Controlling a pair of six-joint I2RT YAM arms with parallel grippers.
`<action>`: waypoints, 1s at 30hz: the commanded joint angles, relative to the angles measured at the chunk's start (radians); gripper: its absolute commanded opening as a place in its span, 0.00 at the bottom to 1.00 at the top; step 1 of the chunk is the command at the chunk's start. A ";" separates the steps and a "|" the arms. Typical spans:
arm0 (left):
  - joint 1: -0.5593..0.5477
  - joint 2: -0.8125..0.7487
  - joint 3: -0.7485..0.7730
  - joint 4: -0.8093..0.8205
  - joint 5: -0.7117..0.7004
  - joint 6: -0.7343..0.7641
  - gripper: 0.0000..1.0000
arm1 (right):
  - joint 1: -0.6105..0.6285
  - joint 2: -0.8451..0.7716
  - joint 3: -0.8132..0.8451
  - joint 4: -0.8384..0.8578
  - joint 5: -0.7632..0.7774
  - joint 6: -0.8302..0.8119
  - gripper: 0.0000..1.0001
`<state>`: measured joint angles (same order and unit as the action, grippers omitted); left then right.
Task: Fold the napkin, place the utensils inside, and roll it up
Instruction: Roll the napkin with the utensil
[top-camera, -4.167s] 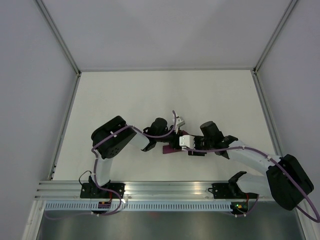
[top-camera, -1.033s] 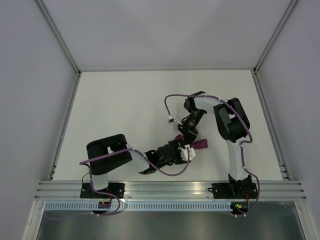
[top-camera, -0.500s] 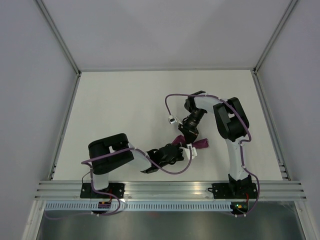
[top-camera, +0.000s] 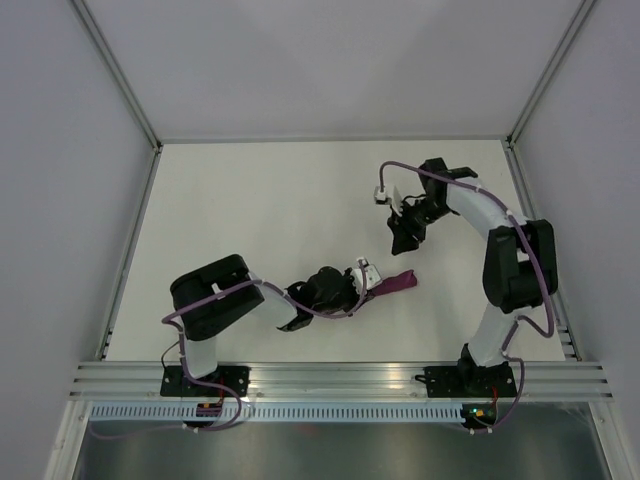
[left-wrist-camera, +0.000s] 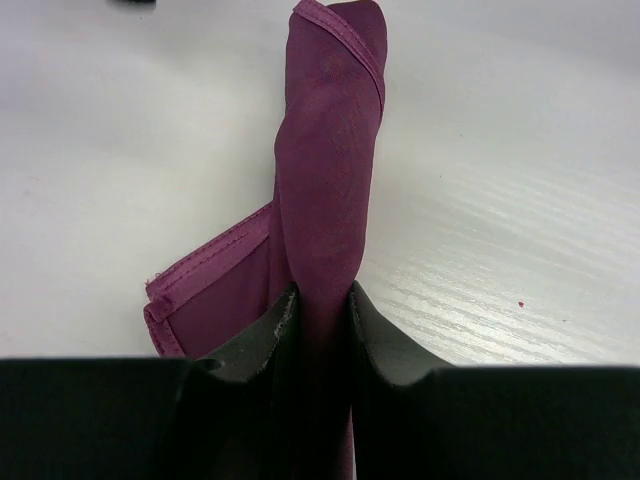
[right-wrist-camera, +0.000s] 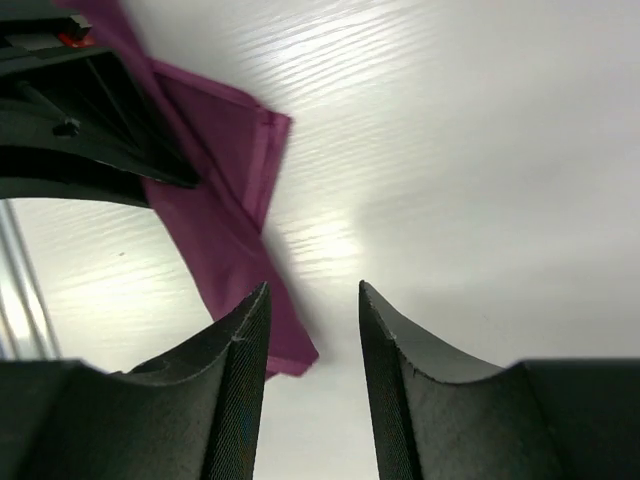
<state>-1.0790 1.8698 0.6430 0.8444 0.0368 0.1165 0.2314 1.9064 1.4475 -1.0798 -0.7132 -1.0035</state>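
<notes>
The napkin (top-camera: 396, 284) lies rolled into a slim dark magenta tube on the white table (top-camera: 260, 200), right of centre. In the left wrist view the napkin (left-wrist-camera: 332, 150) runs straight away from the camera, with a loose folded flap at its lower left. My left gripper (top-camera: 362, 280) (left-wrist-camera: 320, 302) is shut on the middle of the roll. My right gripper (top-camera: 405, 240) (right-wrist-camera: 313, 295) hovers open behind the roll's far end, with nothing between its fingers; the napkin (right-wrist-camera: 215, 200) lies just left of them. The utensils are out of view.
An aluminium rail (top-camera: 340, 378) runs along the near edge by the arm bases. Pale enclosure walls and metal frame posts (top-camera: 120, 80) surround the table. The left arm's black gripper body (right-wrist-camera: 80, 130) fills the upper left of the right wrist view.
My right gripper is opening, has let go of the napkin and pulled back and to the right. My left gripper has closed on the roll's middle and shifted slightly back.
</notes>
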 joint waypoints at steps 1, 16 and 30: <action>0.048 0.026 -0.043 -0.171 0.194 -0.190 0.02 | -0.055 -0.185 -0.126 0.215 -0.029 0.045 0.47; 0.235 0.156 0.127 -0.468 0.528 -0.324 0.02 | 0.066 -0.656 -0.718 0.614 0.096 -0.031 0.57; 0.281 0.270 0.213 -0.596 0.664 -0.371 0.02 | 0.341 -0.774 -0.973 0.942 0.350 0.003 0.63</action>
<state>-0.8001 2.0148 0.8948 0.5785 0.6910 -0.2276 0.5411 1.1477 0.4969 -0.2535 -0.4213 -0.9981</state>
